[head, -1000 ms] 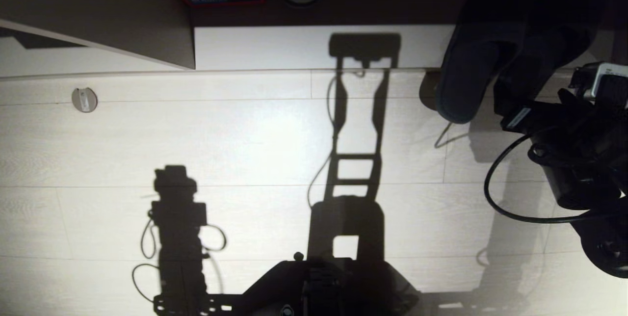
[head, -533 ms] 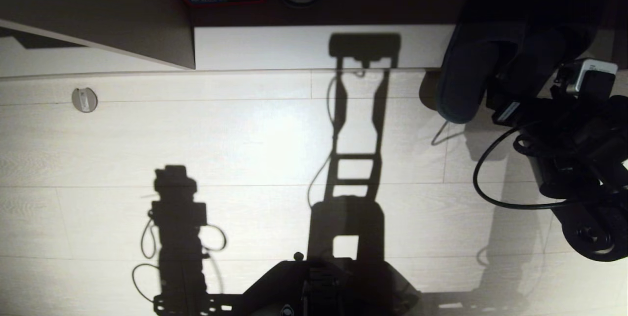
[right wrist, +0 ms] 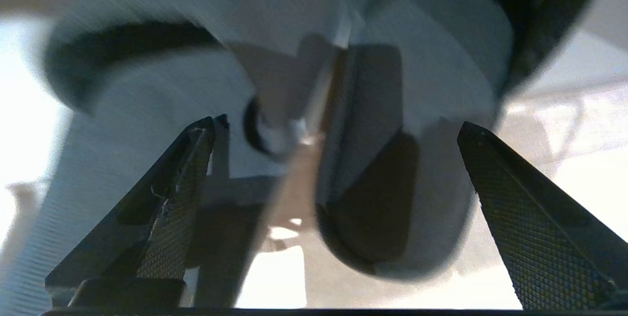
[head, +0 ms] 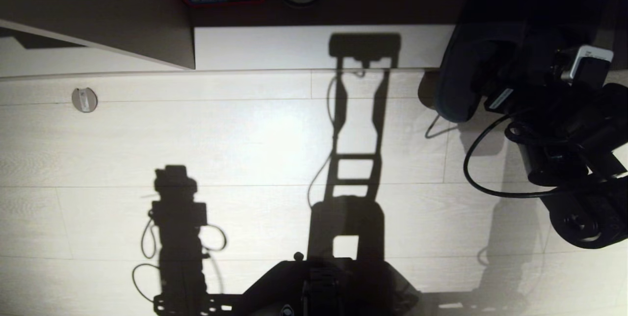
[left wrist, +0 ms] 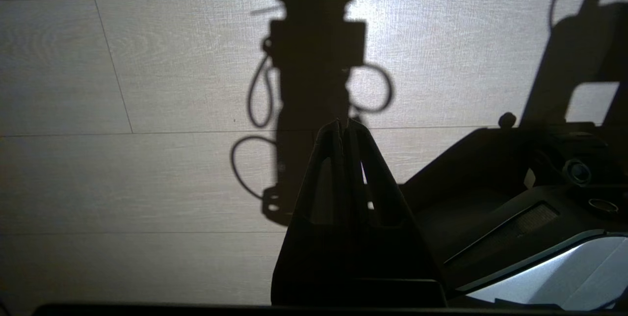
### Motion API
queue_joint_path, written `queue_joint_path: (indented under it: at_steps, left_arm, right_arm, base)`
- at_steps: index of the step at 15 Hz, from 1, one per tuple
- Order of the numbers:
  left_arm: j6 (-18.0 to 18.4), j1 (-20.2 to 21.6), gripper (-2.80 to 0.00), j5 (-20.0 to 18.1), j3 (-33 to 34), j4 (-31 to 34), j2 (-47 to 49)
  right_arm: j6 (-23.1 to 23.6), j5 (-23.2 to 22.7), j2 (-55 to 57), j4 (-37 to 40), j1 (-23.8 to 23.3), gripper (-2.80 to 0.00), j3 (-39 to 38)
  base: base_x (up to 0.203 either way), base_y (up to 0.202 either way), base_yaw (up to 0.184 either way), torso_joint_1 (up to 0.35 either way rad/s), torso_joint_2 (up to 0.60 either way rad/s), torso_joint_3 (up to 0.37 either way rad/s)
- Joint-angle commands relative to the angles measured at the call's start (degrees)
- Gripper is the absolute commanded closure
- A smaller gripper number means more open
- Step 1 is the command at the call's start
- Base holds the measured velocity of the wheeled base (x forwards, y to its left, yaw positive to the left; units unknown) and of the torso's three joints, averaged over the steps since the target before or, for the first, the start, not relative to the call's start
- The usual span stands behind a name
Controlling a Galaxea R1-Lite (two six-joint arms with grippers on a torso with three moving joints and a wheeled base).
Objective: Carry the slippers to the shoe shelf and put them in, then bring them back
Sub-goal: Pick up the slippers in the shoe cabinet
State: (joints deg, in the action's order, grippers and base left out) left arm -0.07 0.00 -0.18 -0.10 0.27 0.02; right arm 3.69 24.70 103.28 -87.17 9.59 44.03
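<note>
The right end effector (right wrist: 338, 129) is released, its fingers spread wide at the heels of the slippers (head: 466, 75), which sit side by side in the shoe shelf (head: 304, 46), while the left end effector (left wrist: 346, 127) hangs clenched over the floor (head: 245, 134)

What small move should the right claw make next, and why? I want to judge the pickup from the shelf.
Probably ease the right claw a little further in, then close. Its jaws stand wide open with the slippers right ahead of them, heels side by side at the shoe shelf edge, nothing gripped yet. The left claw hangs shut over the floor.
</note>
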Motion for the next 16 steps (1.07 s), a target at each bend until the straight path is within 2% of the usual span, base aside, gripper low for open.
queue_joint_path:
  at_steps: [1,10,16]
  left_arm:
    - [-0.01,0.0,0.0,0.01,0.01,0.0,-0.02]
    - [-0.01,0.0,0.0,0.01,0.01,0.0,-0.02]
    - [-0.01,0.0,0.0,0.01,0.01,0.0,-0.02]
  right_arm:
    - [0.11,0.09,-0.35,-0.49,0.43,-2.8,0.72]
    - [0.71,0.35,2.21,-0.49,0.21,-2.8,5.19]
    - [0.45,1.58,4.39,-0.49,-2.12,-2.8,7.65]
  base:
    - [0.0,0.0,0.0,0.0,0.0,0.0]
    - [0.0,0.0,0.0,0.0,0.0,0.0]
    - [0.0,0.0,0.0,0.0,0.0,0.0]
